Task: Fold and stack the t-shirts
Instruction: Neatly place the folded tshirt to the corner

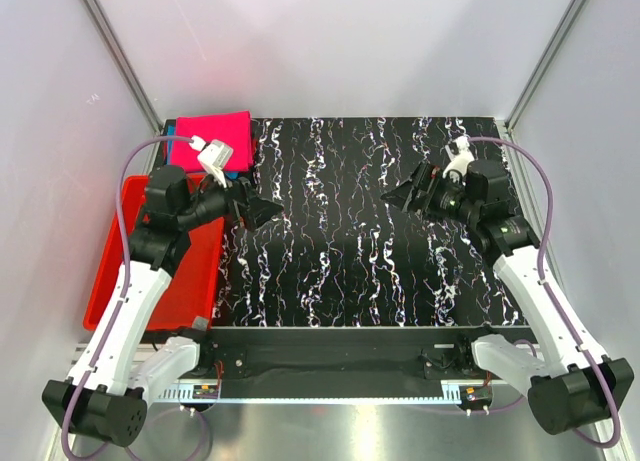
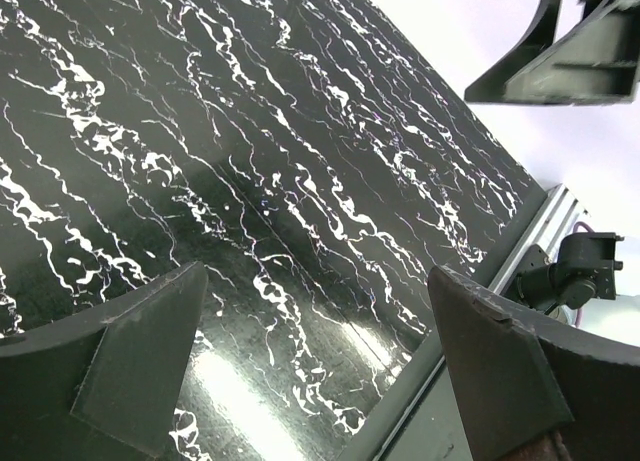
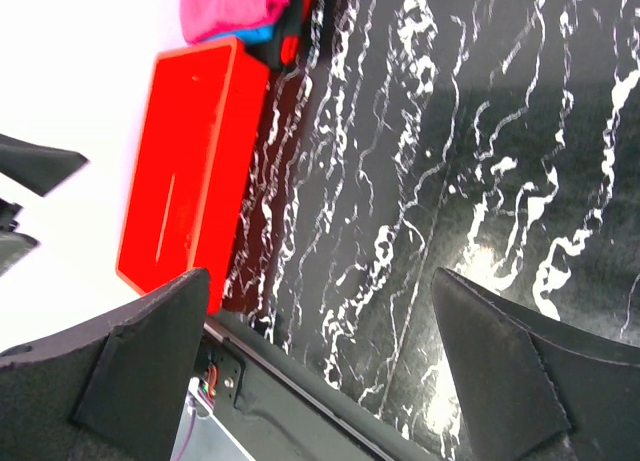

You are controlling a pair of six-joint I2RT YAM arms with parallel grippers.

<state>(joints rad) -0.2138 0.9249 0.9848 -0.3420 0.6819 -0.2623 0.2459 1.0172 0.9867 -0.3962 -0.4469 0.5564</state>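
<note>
One pink t-shirt (image 1: 212, 139) tops one turquoise t-shirt (image 3: 252, 33) (more stacked beneath); left gripper (image 1: 268, 211) and right gripper (image 1: 393, 195) gape empty.

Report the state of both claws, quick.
Left claw: open, holding nothing.
Right claw: open, holding nothing.

Twin arms in white and black, with lilac cabling.
The left arm (image 1: 125, 301) and right arm (image 1: 541, 301) each have white lower links, black rounded joint housings and bases, and dark matte wedge-shaped jaws. A thin lilac cable (image 1: 122, 206) loops along each arm, and a small white camera (image 1: 212, 157) sits at each wrist.
</note>
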